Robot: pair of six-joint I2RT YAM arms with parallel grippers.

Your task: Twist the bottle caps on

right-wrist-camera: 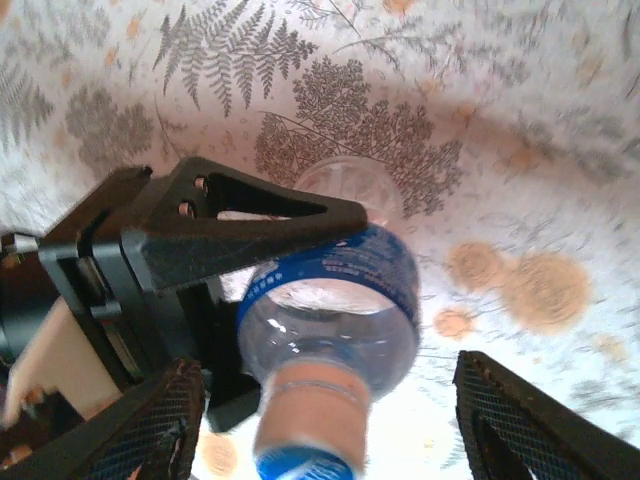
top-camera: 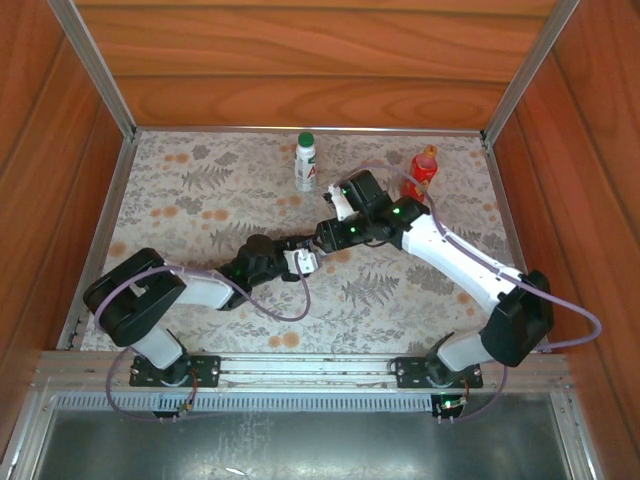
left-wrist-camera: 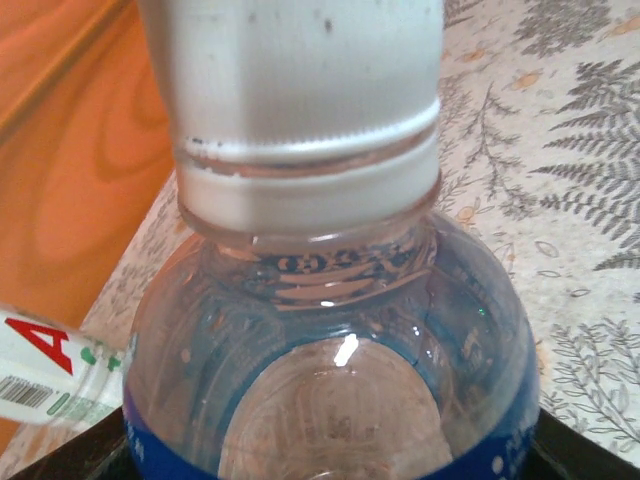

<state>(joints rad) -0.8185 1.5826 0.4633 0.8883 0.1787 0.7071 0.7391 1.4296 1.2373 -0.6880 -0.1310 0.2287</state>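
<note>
Clear bottle (right-wrist-camera: 330, 310): short, rounded shoulders, blue label band, apparently empty. It is clamped at the label by the left pincer (top-camera: 305, 260) near the middle of the counter (top-camera: 200, 180). White cap (right-wrist-camera: 295, 465) sits on its neck; tightness cannot be judged.

White bottle (top-camera: 305, 163): white label, green cap (top-camera: 306, 139) on, upright near the far edge, left of centre.

Red bottle (top-camera: 424, 172): orange cap (top-camera: 429, 150) on, upright near the far right corner, well apart from the white one.

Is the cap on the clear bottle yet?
On: a white cap sits on the bottle neck in the right wrist view. Tightness: cannot tell.
</note>
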